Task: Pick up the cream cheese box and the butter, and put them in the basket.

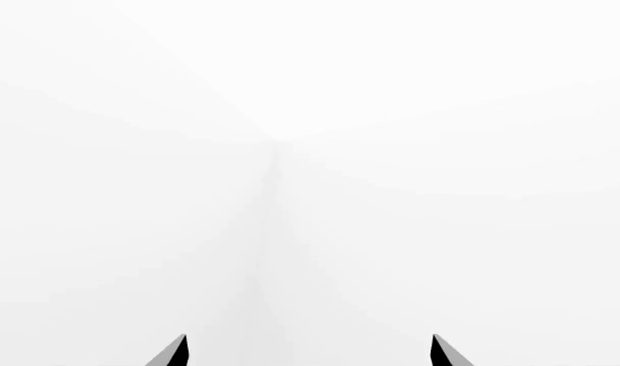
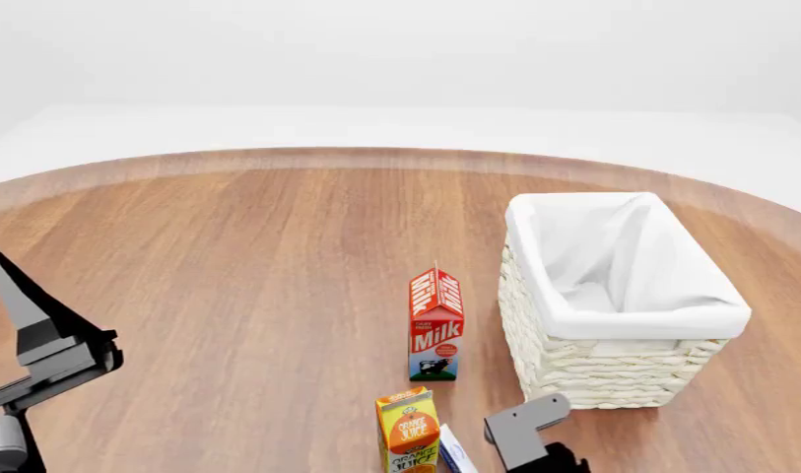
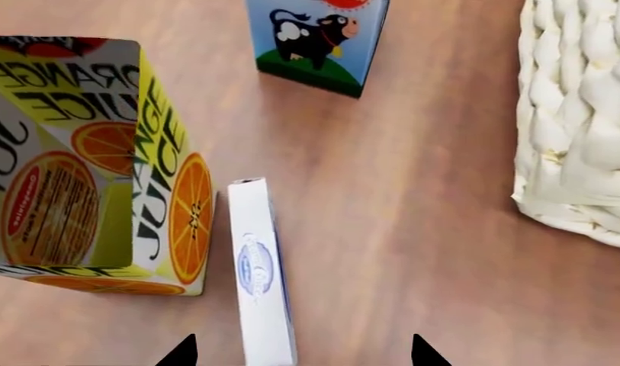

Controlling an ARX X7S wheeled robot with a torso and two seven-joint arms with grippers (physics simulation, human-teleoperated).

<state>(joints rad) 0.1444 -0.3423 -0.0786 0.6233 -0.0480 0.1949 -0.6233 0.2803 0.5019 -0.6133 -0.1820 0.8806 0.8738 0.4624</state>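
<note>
We read this as the approach to the first pick. The right gripper (image 3: 301, 352) hangs low over the table (image 2: 242, 296), its two dark fingertips spread apart with nothing between them but the near end of the cream cheese box (image 3: 258, 267). The jaws stand wide and hold nothing.

The cream cheese box stands on a narrow edge, just beside the orange juice carton (image 3: 96, 160); in the right wrist view we cannot tell whether the two touch. That closeness matters: we judge the finger on the carton side has little room and could nudge the carton over on closing.

The milk carton (image 2: 435, 325) stands farther out, between the juice and the basket (image 2: 597, 370). The basket sits close by on the right arm's side, its cloth lining open upward and nothing visible inside, so the carry should be short.

The left gripper (image 1: 310, 352) points at blank white; its tips show well apart and bare. In the head view the left arm (image 2: 38, 345) is parked at the table's near left, clear of the work.

We see no butter in any view. It may lie outside the frames; we cannot say where.

Nothing is in the basket yet by these pictures; both items remain to be moved.
</note>
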